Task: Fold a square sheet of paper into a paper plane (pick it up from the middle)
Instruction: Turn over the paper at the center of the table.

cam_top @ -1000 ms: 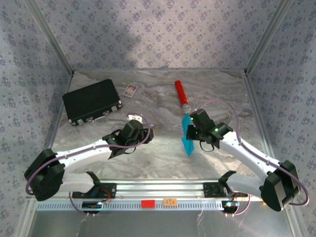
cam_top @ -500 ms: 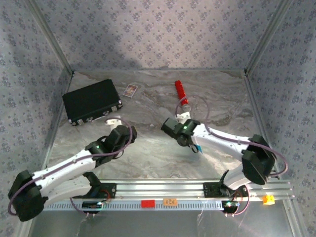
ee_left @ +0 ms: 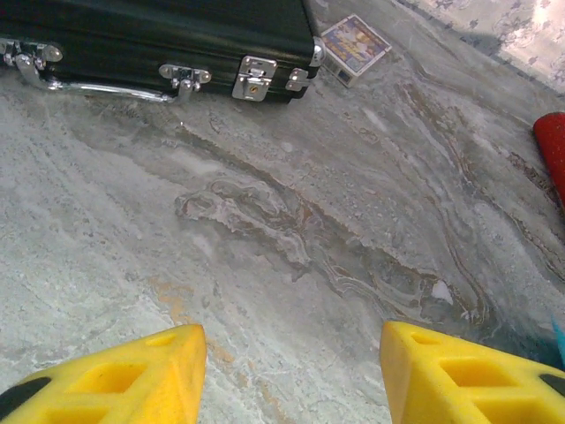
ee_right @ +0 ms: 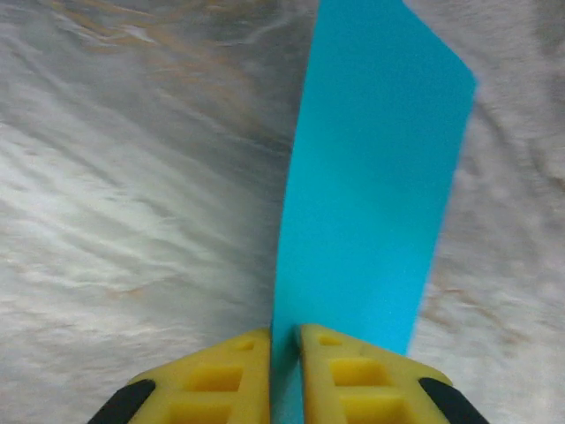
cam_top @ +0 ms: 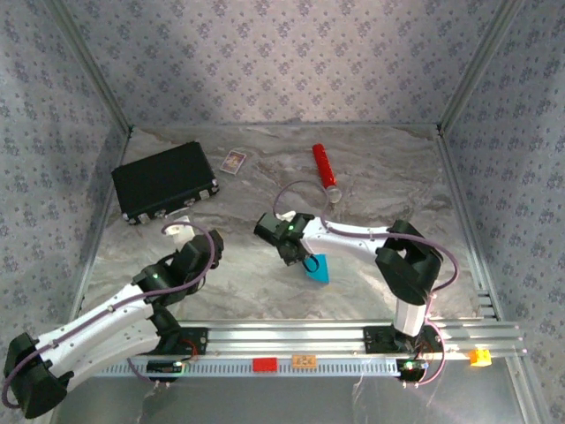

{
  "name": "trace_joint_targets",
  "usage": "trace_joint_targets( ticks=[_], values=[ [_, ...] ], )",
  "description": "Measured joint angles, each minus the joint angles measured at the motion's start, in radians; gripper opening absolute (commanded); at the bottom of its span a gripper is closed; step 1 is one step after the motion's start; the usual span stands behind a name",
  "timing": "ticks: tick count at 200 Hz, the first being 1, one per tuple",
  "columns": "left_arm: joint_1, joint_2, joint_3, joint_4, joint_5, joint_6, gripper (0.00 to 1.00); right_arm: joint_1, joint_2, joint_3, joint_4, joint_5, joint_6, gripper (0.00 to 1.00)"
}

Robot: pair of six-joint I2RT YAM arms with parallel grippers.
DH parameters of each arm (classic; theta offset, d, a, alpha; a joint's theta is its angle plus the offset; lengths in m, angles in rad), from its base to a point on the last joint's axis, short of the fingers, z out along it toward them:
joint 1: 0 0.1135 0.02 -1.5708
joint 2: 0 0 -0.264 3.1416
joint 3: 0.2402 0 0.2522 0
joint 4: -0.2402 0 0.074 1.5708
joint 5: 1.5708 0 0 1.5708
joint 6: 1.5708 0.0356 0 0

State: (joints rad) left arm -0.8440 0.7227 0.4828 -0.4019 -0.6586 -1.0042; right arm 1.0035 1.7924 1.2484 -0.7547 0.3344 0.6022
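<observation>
The right gripper (ee_right: 284,343) has its jaws drawn narrow on the cyan paper (ee_right: 371,177), a folded strip that reaches forward from between them, low over the near middle of the desk (cam_top: 380,185). The left gripper (ee_left: 293,362) hangs well apart, its jaws wide and holding nothing.

Jaws of left gripper (ee_left: 293,343) parted above table (ee_left: 291,177), black case (ee_left: 159,35), card (ee_left: 355,46), red cylinder (ee_left: 553,146)

The left arm (cam_top: 106,320) and right arm (cam_top: 353,238) are white links with black joint housings, each trailed by a thin mauve cable (cam_top: 300,184). The left fingers (ee_left: 132,380) and right fingers (ee_right: 221,384) are bright yellow wedges with recessed pockets.
</observation>
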Motion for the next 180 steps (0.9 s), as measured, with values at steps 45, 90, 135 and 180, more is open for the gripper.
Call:
trace_joint_targets(
  ticks=[45, 90, 135, 180],
  values=[
    [0.007, 0.069, 0.000, 0.022, 0.038, 0.014, 0.53, -0.155, -0.211, -0.222, 0.247, -0.289, -0.016, 0.40],
    [0.052, 0.267, 0.017, 0.123, 0.212, 0.071, 0.47, -0.430, -0.492, -0.545, 0.496, -0.538, 0.051, 0.23],
    [0.074, 0.499, 0.084, 0.275, 0.463, 0.097, 0.42, -0.612, -0.555, -0.757, 0.644, -0.748, 0.128, 0.09],
    [0.074, 0.694, 0.166, 0.406, 0.687, 0.101, 0.39, -0.631, -0.496, -0.791, 0.777, -0.893, 0.173, 0.07]
  ],
)
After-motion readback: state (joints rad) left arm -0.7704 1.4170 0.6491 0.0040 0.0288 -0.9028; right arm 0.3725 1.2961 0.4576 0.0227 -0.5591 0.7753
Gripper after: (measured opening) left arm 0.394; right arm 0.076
